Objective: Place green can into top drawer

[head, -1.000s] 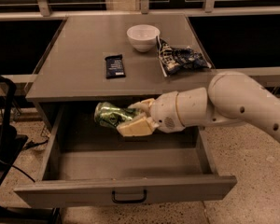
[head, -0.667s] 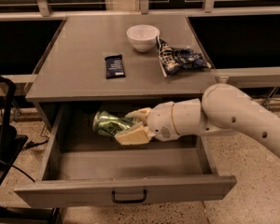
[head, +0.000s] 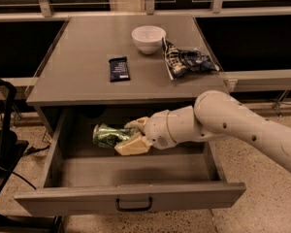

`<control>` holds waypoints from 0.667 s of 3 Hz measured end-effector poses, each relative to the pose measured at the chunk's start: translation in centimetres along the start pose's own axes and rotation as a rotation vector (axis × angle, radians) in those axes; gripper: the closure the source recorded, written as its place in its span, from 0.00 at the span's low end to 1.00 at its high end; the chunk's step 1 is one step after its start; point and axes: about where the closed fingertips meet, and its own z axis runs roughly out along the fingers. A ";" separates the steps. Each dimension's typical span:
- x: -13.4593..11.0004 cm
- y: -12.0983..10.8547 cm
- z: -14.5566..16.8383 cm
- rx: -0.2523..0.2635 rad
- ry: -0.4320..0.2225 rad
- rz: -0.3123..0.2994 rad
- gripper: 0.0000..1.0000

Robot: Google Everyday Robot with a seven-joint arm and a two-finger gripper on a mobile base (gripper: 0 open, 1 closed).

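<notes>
Descent, mostly: vs. 1 s ago, sits lower and a touch further left inside the top drawer [head: 131, 198], w/ pincer [head: 129, 136] clenched on the green can [head: 105, 135]. Holds can on its side, inside the drawer toward the back; cannot tell whether touching the floor yet. Reaches in from the right on the white arm [head: 223, 123], passing under the tabletop edge.

Means, as a judgement: carrying part approx. done, w/ only the last bit of lowering and the letting-go left. Not yet released, so task not finished. Needs care re: rolling once freed, being round and on its side.

Count:
- 1 green can, in pincer.
- 1 drawer, pulled wide open, w/ 1 black handle [head: 134, 205] on the front panel.
- 1 tabletop [head: 82, 42] above, carrying 3 items: 1 white bowl [head: 148, 38], 1 dark snack bar [head: 119, 68], 1 crumpled chip bag [head: 186, 61] just beside the bowl.
- 1 arm, 1 pincer.
</notes>
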 end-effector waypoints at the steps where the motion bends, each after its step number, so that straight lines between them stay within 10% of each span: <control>1: 1.6 -0.7 1.5 0.001 0.034 -0.010 1.00; 2: 4.0 -0.9 3.0 0.007 0.035 -0.001 1.00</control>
